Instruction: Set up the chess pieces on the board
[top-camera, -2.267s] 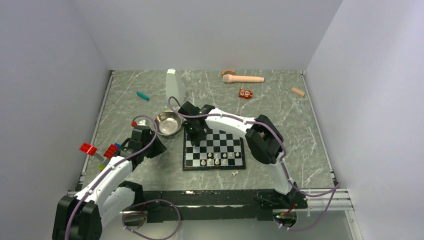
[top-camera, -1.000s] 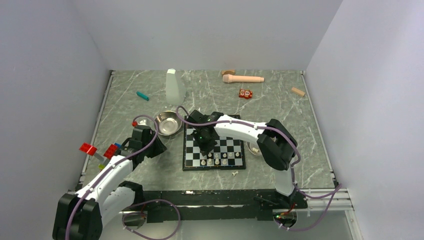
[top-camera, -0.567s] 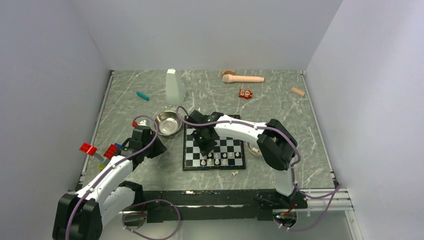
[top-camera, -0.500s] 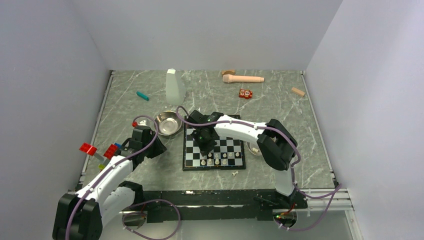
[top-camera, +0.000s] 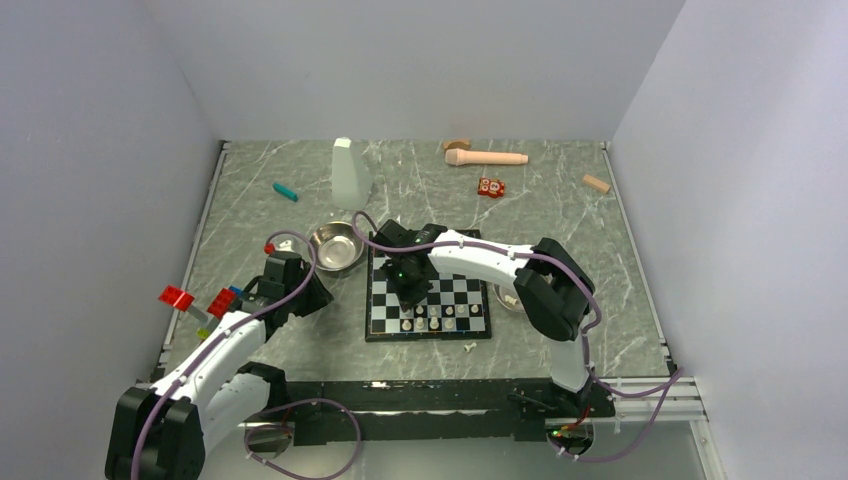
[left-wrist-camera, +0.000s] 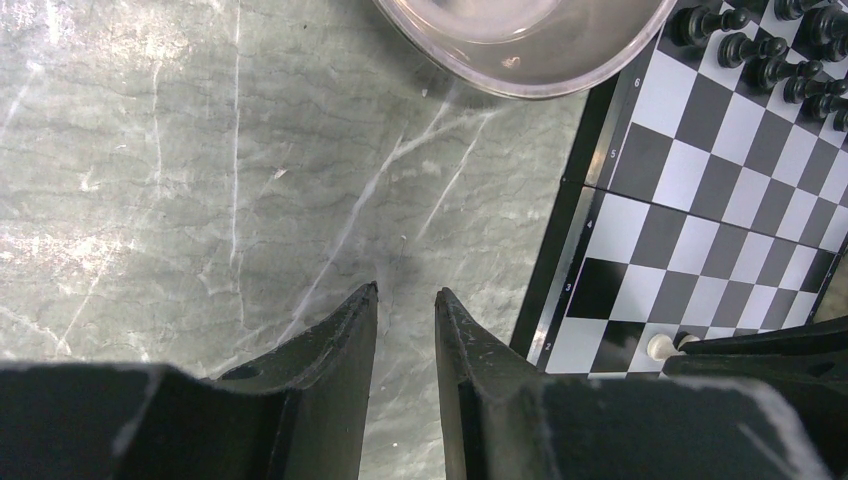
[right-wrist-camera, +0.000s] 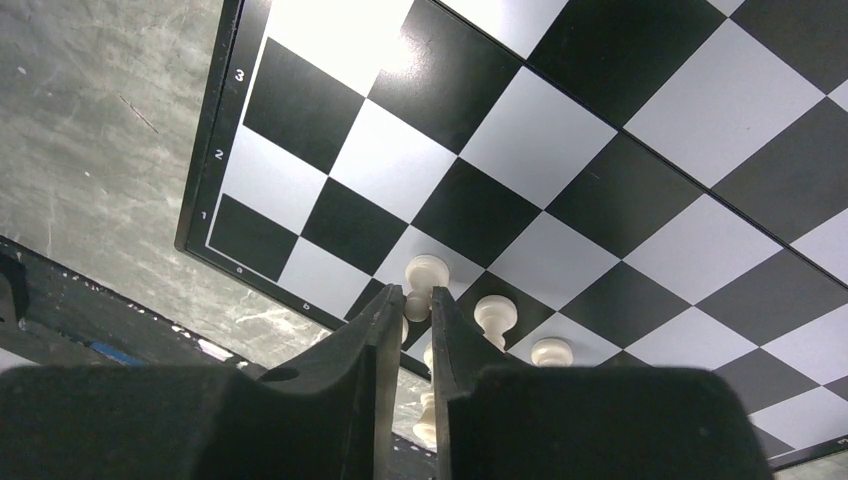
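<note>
Right gripper hangs over the board, near rows, jaws a slit apart around a white piece; I cannot tell whether it is pinched or free. Neighbours stand close; my worry is a finger clipping one on the lift and toppling the row, or the piece dragging along. Left gripper narrowly open, empty, over the bench beside the board; one stray piece lies off it.

Left gripper above marble tabletop, jaws slightly apart, nothing between. Steel bowl at top edge. Board on right: black pieces in far corner, one cream piece near bottom.
</note>
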